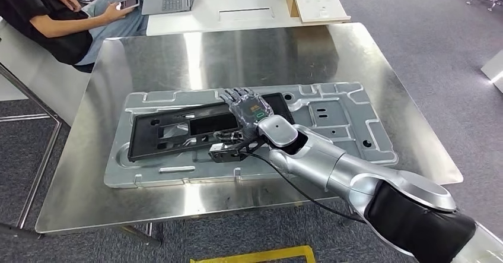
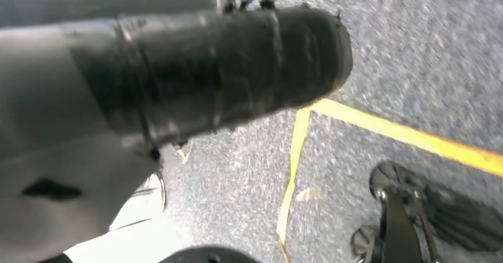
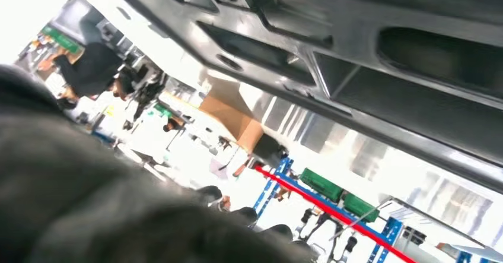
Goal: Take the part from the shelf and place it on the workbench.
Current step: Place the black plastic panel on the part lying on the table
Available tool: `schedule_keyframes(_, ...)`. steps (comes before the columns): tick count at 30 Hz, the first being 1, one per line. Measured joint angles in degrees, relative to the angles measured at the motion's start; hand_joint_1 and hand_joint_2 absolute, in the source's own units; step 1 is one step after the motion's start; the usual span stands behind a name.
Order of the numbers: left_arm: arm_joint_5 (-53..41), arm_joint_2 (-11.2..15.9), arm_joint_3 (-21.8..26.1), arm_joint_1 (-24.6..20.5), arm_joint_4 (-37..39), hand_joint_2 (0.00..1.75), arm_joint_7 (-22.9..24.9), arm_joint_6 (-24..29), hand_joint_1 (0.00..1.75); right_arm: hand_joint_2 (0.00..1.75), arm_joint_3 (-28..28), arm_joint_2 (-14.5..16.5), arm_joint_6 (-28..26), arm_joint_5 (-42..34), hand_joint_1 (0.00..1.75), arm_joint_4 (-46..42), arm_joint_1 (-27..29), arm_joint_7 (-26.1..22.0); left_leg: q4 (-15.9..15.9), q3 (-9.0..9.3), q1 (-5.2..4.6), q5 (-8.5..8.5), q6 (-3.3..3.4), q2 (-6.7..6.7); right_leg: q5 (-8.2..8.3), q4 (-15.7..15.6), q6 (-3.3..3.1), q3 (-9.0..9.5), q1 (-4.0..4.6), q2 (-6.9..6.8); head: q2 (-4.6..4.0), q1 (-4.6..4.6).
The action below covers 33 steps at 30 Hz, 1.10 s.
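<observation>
Already the black part [image 1: 201,129] lies on the grey metal panel [image 1: 332,117] on the workbench [image 1: 178,55]; the right hand [image 1: 249,111] rests flat on it, grasp unclear. Lifting away carelessly could drag it askew.

The right arm [image 1: 332,162] is chunky brushed silver, rounded shells all the way, with a black sleeve near the shoulder. A thin black cable loops under it. The right hand [image 1: 249,111] has see-through dark fingers, a green glowing spot on its back, and a rounded silver wrist cap.
</observation>
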Motion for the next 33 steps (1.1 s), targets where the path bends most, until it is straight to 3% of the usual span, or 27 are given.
schedule_keyframes(2, -0.06, 0.01, 0.0, 0.0, 0.01, 0.0, 0.04, 0.01, 0.0, 0.0, 0.0, -0.04, 0.01, -0.26, 0.0, 0.05, 0.15, 0.0, 0.05, -0.82, -0.07, 0.52, 0.35, 0.06, -4.35, 7.23, 0.21, -2.42, -0.07, -0.02, 0.0, 0.16)
schedule_keyframes(3, -0.11, 0.01, 0.0, 0.0, 0.01, 0.0, 0.05, 0.01, 0.0, 0.0, 0.0, -0.07, 0.02, -0.38, 0.0, 0.09, 0.29, 0.0, 0.15, -1.33, -0.09, 0.81, 0.38, 0.06, -5.46, 9.79, 0.27, -3.03, -0.11, -0.02, 0.0, 0.16)
schedule_keyframes(4, -0.16, 0.0, 0.0, -0.01, 0.01, 0.0, 0.05, -0.01, 0.0, 0.0, 0.0, -0.08, 0.04, -0.44, 0.0, 0.13, 0.4, 0.0, 0.27, -1.87, -0.11, 1.13, 0.35, 0.06, -5.44, 10.33, 0.28, -2.67, -0.12, -0.03, 0.0, 0.17)
schedule_keyframes(5, -0.22, -0.02, 0.0, -0.01, 0.0, 0.0, 0.04, -0.08, 0.0, 0.0, 0.0, -0.09, 0.05, -0.43, 0.0, 0.14, 0.43, 0.0, 0.43, -2.4, -0.11, 1.45, 0.27, 0.04, -4.48, 8.64, 0.24, -1.19, -0.13, -0.04, 0.01, 0.18)
schedule_keyframes(8, -0.41, -0.17, 0.0, 0.01, -0.02, 0.0, -0.11, -0.43, 0.0, 0.0, 0.0, -0.06, 0.03, -0.21, 0.0, 0.14, 0.04, 0.02, 1.14, -3.75, -0.19, 2.25, -0.35, -0.04, -1.21, -2.16, -0.22, 5.91, 0.04, -0.01, 0.01, 0.13)
schedule_keyframes(9, -0.48, -0.24, 0.0, 0.01, -0.01, 0.0, -0.15, -0.52, 0.0, 0.0, 0.0, -0.05, 0.02, -0.13, 0.0, 0.14, -0.11, 0.04, 1.3, -3.98, -0.23, 2.53, -0.67, -0.06, -0.87, -4.2, -0.41, 7.07, 0.16, 0.02, 0.0, 0.17)
schedule_keyframes(12, -0.75, -0.37, -0.01, 0.05, 0.0, 0.0, -0.19, -0.64, 0.0, 0.0, 0.0, -0.07, 0.02, -0.04, 0.0, 0.15, -0.32, 0.15, 1.08, -4.27, -0.16, 3.5, -1.78, -0.14, 0.13, -5.08, -1.34, 6.79, 0.32, 0.03, 0.0, 0.29)
schedule_keyframes(13, -0.84, -0.42, -0.02, 0.09, 0.01, 0.0, -0.19, -0.66, 0.0, 0.0, 0.0, -0.07, 0.03, -0.02, 0.0, 0.15, -0.36, 0.17, 1.37, -4.65, -0.08, 2.93, -2.14, -0.15, 0.7, -5.23, -1.79, 6.41, 0.23, -0.02, 0.01, 0.24)
schedule_keyframes(15, -1.03, -0.51, -0.04, 0.15, 0.03, 0.0, -0.17, -0.66, 0.0, 0.0, 0.0, -0.03, 0.05, 0.0, 0.0, 0.15, -0.42, 0.18, 4.82, -6.06, 0.14, -1.18, -2.77, -0.14, 1.97, -5.56, -2.56, 5.37, -0.07, -0.16, 0.01, 0.13)
schedule_keyframes(17, -1.17, -0.58, -0.07, 0.14, 0.03, 0.0, -0.17, -0.68, 0.0, 0.0, 0.0, -0.03, 0.07, 0.0, 0.0, 0.15, -0.41, 0.21, 11.8, -7.86, 0.25, -6.55, -3.22, -0.14, 3.07, -5.52, -2.84, 3.96, -0.05, -0.2, 0.01, 0.07)
schedule_keyframes(18, -1.19, -0.58, -0.08, 0.13, 0.03, 0.0, -0.17, -0.73, 0.0, 0.0, 0.0, -0.04, 0.09, 0.01, 0.0, 0.15, -0.38, 0.23, 14.94, -8.27, 0.28, -7.89, -3.34, -0.14, 3.61, -5.45, -2.84, 3.16, -0.02, -0.19, 0.01, 0.08)
schedule_keyframes(19, -1.16, -0.58, -0.09, 0.12, 0.03, 0.0, -0.17, -0.77, 0.0, 0.0, 0.0, -0.05, 0.15, 0.05, 0.0, 0.15, -0.33, 0.25, 16.71, -7.99, 0.28, -8.02, -3.38, -0.14, 4.12, -5.35, -2.8, 2.36, 0.01, -0.18, 0.01, 0.07)
schedule_keyframes(20, -1.16, -0.58, -0.09, 0.11, 0.03, 0.0, -0.16, -0.81, 0.0, 0.0, 0.0, -0.06, 0.27, 0.15, 0.0, 0.15, -0.29, 0.27, 16.54, -6.73, 0.26, -7.09, -3.31, -0.15, 4.61, -5.23, -2.72, 1.59, 0.05, -0.17, 0.01, 0.06)
schedule_keyframes(22, -1.21, -0.56, -0.09, 0.02, 0.03, 0.0, -0.17, -0.83, 0.0, 0.0, 0.0, -0.07, 0.68, 0.58, 0.0, 0.14, -0.29, 0.34, 10.57, -1.46, 0.15, -4.81, -2.74, -0.17, 5.42, -5.02, -2.49, 0.46, 0.09, -0.19, 0.01, 0.06)
schedule_keyframes(24, -1.37, -0.52, -0.09, -0.11, 0.03, 0.0, -0.18, -0.84, 0.0, 0.0, 0.0, -0.13, 1.12, 1.03, 0.0, 0.1, -0.49, 0.58, 2.99, 3.97, -0.21, -4.88, -2.03, -0.23, 6.21, -5.02, -2.0, -0.09, 0.17, -0.29, 0.01, 0.1)
schedule_keyframes(25, -1.45, -0.5, -0.1, -0.17, 0.03, 0.0, -0.18, -0.84, 0.0, 0.0, 0.0, -0.18, 1.39, 1.17, 0.0, 0.07, -0.62, 0.72, 0.8, 5.28, -0.44, -5.31, -1.73, -0.27, 6.63, -5.13, -1.66, -0.17, 0.15, -0.35, 0.01, 0.09)
schedule_keyframes(27, -1.53, -0.5, -0.12, -0.18, 0.03, 0.0, -0.17, -0.85, 0.0, 0.0, 0.0, -0.29, 1.96, 1.48, 0.0, 0.03, -0.79, 0.96, -0.29, 5.3, -0.59, -4.76, -1.25, -0.26, 7.48, -5.51, -0.91, -0.23, 0.16, -0.4, 0.0, 0.07)
schedule_keyframes(29, -1.39, -0.59, -0.13, -0.25, 0.03, 0.0, -0.1, -0.84, 0.0, 0.0, 0.0, -0.49, 2.4, 1.92, 0.0, 0.01, -0.92, 1.15, -0.99, 4.75, -0.32, -3.38, -0.49, 0.08, 6.19, -4.62, -0.31, -0.83, 0.16, -0.26, 0.0, 0.16)
schedule_keyframes(30, -1.3, -0.63, -0.13, -0.27, 0.03, 0.0, -0.06, -0.83, 0.0, 0.0, 0.0, -0.6, 2.52, 2.08, 0.0, 0.0, -1.01, 1.19, -1.31, 4.23, -0.15, -2.62, -0.06, 0.26, 3.99, -2.69, -0.06, -1.56, 0.14, -0.2, 0.0, 0.29)
schedule_keyframes(32, -1.16, -0.72, -0.13, -0.27, 0.03, 0.0, -0.01, -0.83, 0.0, 0.0, 0.02, -0.8, 2.73, 2.23, 0.0, -0.02, -1.14, 1.25, -1.34, 2.81, -0.11, -1.31, 0.47, 0.47, -1.73, 4.3, 0.34, -3.52, -0.09, -0.18, 0.0, 0.52)
schedule_keyframes(33, -1.13, -0.77, -0.13, -0.24, 0.03, 0.0, -0.01, -0.83, 0.0, 0.0, 0.03, -0.88, 2.8, 2.24, 0.0, -0.03, -1.15, 1.26, -1.23, 1.94, -0.1, -0.72, 0.52, 0.51, -3.48, 7.91, 0.56, -4.26, -0.21, -0.19, 0.0, 0.55)
